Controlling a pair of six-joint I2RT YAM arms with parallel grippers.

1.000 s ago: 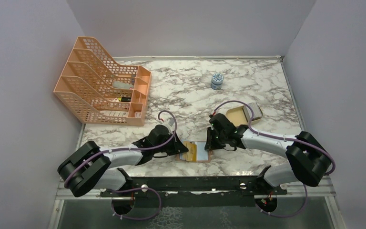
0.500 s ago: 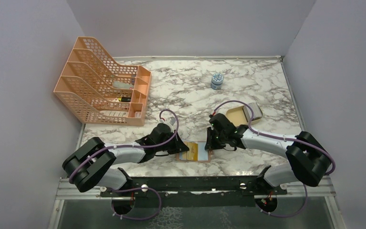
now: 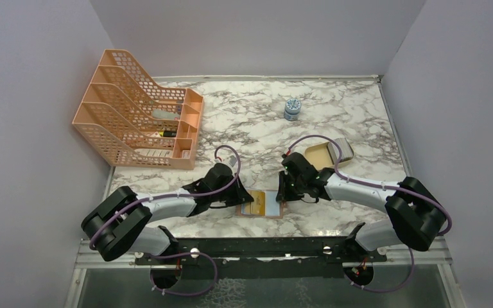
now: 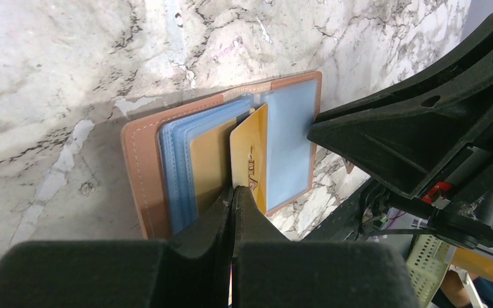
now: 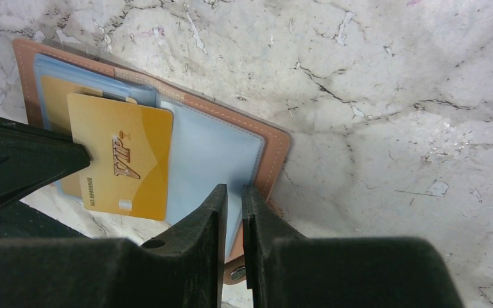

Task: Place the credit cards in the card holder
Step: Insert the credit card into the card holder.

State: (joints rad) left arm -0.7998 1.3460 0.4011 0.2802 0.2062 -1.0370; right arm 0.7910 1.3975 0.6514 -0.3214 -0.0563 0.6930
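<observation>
Left claw clenched on gold VIP card, tilted over open card holder; rt claw pinching holder's edge against bench.

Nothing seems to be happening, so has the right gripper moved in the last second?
No. The right gripper sits at the same spot relative to the beige tray beyond it, at the card holder's right edge.
</observation>
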